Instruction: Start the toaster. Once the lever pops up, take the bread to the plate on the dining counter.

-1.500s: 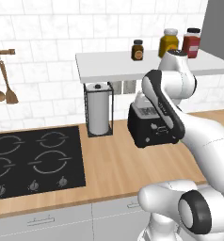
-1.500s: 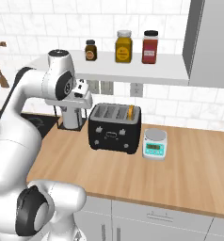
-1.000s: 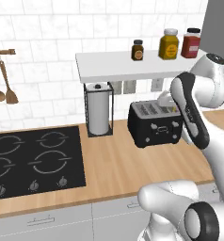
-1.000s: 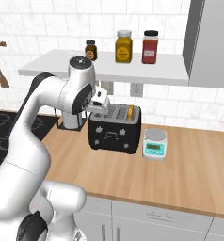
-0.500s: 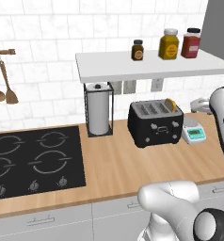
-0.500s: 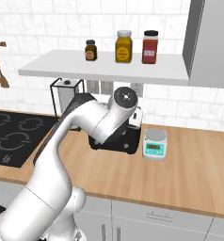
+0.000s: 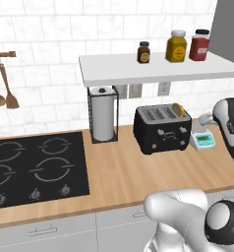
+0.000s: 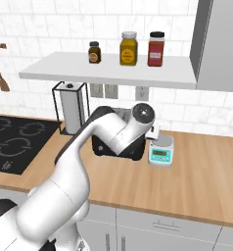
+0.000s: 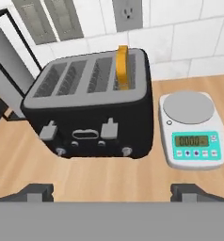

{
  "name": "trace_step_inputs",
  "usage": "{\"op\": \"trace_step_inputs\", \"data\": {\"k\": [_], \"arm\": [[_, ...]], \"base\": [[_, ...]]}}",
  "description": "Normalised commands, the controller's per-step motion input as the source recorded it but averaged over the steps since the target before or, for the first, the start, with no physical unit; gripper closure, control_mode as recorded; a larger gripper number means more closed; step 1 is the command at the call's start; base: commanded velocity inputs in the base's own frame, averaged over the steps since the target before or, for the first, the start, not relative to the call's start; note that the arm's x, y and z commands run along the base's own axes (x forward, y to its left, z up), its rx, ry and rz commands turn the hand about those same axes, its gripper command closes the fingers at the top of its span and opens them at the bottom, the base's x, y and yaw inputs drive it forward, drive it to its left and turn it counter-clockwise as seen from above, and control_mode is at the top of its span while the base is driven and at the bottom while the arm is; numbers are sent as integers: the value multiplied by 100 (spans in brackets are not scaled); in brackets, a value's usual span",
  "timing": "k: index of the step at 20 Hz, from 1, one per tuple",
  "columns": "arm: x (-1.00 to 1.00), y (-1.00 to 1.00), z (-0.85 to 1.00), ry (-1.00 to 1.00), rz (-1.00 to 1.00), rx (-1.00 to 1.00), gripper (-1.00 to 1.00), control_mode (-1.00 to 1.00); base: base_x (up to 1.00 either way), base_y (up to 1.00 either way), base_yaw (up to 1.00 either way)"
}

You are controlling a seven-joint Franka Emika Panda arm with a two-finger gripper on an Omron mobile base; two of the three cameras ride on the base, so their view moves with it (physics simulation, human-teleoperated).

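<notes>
The black four-slot toaster stands on the wall-side wood counter, partly hidden behind my arm in the right base view. The bread stands on edge in the toaster's rightmost slot, its top sticking out. Two grey levers sit on the toaster's front, the right one below the bread's side. My gripper hangs open in front of and above the toaster, nothing between its fingertips. My hand shows at the right. The plate and the dining counter are out of view.
A small white kitchen scale sits just right of the toaster. A paper towel holder stands to its left, with the black hob beyond. A shelf with three jars hangs low over the toaster.
My arm has swung from the toaster's left side across its front to its right side. The jaws have stayed open. The toaster and bread have not moved.
</notes>
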Motion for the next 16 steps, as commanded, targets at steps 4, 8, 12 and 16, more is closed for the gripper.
{"op": "trace_step_inputs", "data": {"k": [4, 8, 12, 16], "arm": [[58, 0, -66, 0, 0, -3, -100, -100], [59, 3, -30, -2, -1, -1, -100, -100], [46, 11, -2, 6, -1, -5, -100, -100], [21, 0, 0, 14, -1, -1, -100, -100]], "base": [[0, 0, 0], [0, 0, 0], [0, 0, 0], [0, 0, 0]]}}
